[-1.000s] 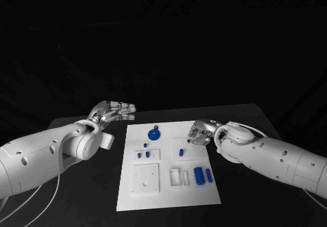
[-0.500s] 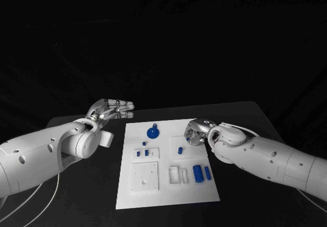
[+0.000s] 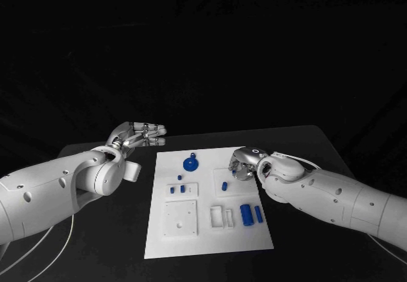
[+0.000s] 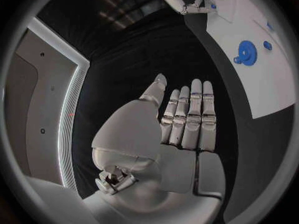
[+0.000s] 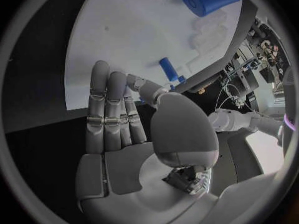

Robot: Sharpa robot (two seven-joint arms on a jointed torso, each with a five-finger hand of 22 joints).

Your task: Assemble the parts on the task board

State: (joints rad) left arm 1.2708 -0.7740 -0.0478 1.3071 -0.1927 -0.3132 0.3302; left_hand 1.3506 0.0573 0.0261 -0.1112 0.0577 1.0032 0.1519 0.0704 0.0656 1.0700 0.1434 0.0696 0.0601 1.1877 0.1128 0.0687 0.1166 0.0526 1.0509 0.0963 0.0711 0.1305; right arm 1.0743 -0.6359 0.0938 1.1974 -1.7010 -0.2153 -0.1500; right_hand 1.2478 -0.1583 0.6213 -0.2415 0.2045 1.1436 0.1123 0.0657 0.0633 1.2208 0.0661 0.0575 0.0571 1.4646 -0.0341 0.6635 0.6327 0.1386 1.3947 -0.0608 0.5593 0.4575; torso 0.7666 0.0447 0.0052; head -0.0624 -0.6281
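The task board [image 3: 209,205] is seen in the lower middle of the head view, lying flat on the black table [image 3: 314,147]. On it, a blue gear [image 3: 192,164] sits near the upper edge, with a small blue peg [image 3: 180,177] just below it and two small blue pieces [image 3: 178,190] in a square holder lower left of that. A short blue peg [image 3: 224,186] stands in a second holder near the middle right, and a larger blue cylinder [image 3: 247,214] with a slimmer blue piece [image 3: 259,213] beside it lie in the lower right part of the board.

The right hand [image 3: 243,165] is held at the board's upper right edge, just beside the holder with the short peg. In the right wrist view its fingers [image 5: 109,109] are bent in toward the thumb and close together, and nothing is held in them. The left hand [image 3: 140,136] is placed in the upper left of the head view, off the board and well apart from the parts; its fingers [image 4: 190,117] are extended flat, with nothing held.

No part appears to have been picked up, so the step in hand is judged to be a grasp by the right hand of another small blue piece at its fingertips. For the next move, the fingers would need only to be closed about that piece, with care that the holder is not knocked. The left hand is judged to be waiting
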